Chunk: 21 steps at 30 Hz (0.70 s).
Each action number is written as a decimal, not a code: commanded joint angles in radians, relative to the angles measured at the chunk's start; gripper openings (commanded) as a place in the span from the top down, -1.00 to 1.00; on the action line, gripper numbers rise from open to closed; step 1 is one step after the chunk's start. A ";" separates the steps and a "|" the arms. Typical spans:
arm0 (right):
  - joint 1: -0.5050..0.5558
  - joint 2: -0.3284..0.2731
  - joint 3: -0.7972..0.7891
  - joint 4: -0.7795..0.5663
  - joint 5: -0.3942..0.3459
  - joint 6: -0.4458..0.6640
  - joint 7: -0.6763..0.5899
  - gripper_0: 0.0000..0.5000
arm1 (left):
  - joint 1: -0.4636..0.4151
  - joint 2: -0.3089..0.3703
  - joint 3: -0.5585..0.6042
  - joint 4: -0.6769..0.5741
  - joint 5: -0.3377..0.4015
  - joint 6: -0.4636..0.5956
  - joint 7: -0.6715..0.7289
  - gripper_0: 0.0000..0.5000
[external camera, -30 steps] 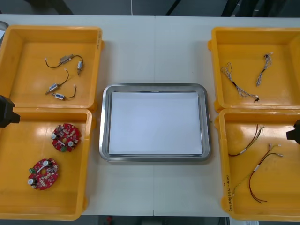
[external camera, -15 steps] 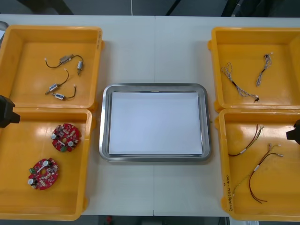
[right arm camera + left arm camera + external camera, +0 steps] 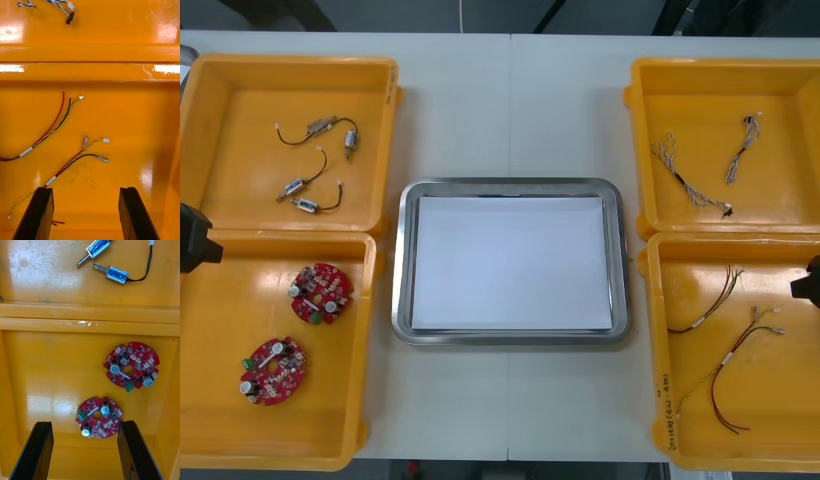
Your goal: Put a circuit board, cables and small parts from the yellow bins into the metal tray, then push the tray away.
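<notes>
The metal tray [image 3: 405, 330], white inside and holding nothing, lies mid-table. Two round red circuit boards [image 3: 320, 293] [image 3: 272, 370] rest in the near left yellow bin [image 3: 368, 400]. My left gripper [image 3: 195, 240] hangs at that bin's outer edge. In the left wrist view it [image 3: 85, 423] is open above the bin floor, the nearer board [image 3: 99, 422] lying between its fingers and the other board [image 3: 131, 365] farther off. My right gripper [image 3: 808, 282] is at the near right bin's outer edge. It [image 3: 85, 189] is open, with red and yellow cables [image 3: 75, 159] just beyond its fingers.
Small metal parts [image 3: 315, 165] on black leads lie in the far left bin [image 3: 290, 62]. Twisted blue and white cables [image 3: 685, 180] lie in the far right bin [image 3: 725, 65]. The near right bin [image 3: 655, 350] holds red and yellow cables [image 3: 725, 340]. Bare table surrounds the tray.
</notes>
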 commanded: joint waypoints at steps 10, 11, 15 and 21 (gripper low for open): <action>-0.016 0.007 -0.012 -0.031 0.002 0.003 -0.021 -1.00 | 0.018 0.046 0.032 -0.025 -0.003 0.006 -0.072 -1.00; -0.016 0.007 -0.012 -0.031 0.002 0.003 -0.021 -1.00 | 0.018 0.046 0.032 -0.025 -0.003 0.006 -0.072 -1.00; -0.016 0.007 -0.012 -0.031 0.002 0.003 -0.021 -1.00 | 0.018 0.046 0.032 -0.025 -0.003 0.006 -0.072 -1.00; -0.016 0.007 -0.012 -0.031 0.002 0.003 -0.021 -1.00 | 0.018 0.046 0.032 -0.025 -0.003 0.006 -0.072 -1.00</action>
